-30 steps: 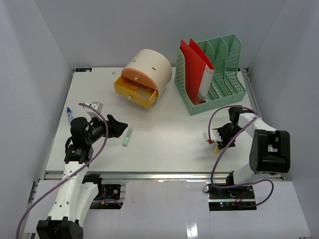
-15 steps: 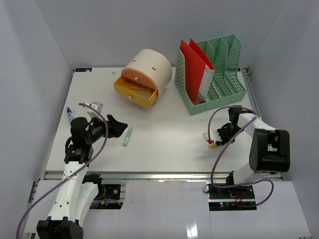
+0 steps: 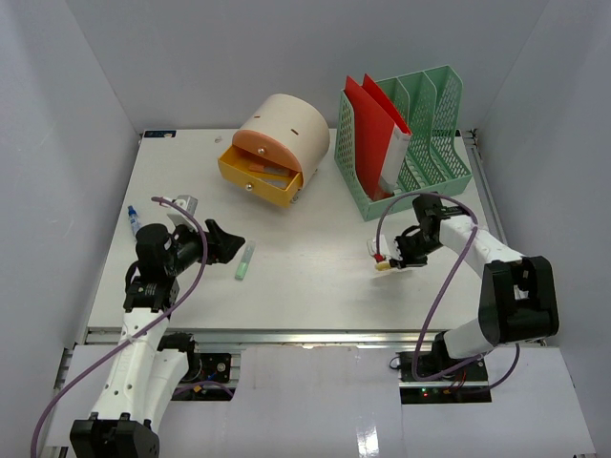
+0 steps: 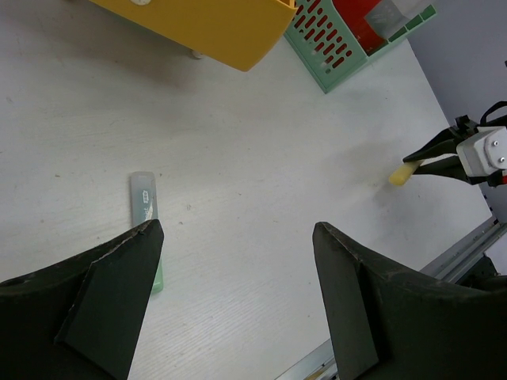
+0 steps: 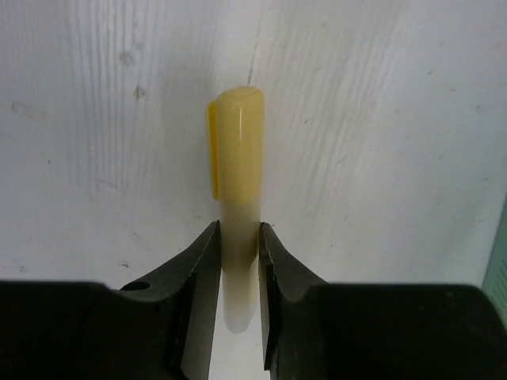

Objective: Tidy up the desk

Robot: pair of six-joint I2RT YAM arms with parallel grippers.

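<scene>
Right of centre over the table, the right end effector clamps a yellow marker. The left end effector, lower left, gapes open beside a green tube.

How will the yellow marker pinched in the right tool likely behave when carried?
Probably stiff: the yellow marker runs straight past the right tool without sagging. Its round, glossy barrel looks slippery and may pivot in so narrow a pinch. Released on the desk it could roll, though the cap's clip should check that.
</scene>
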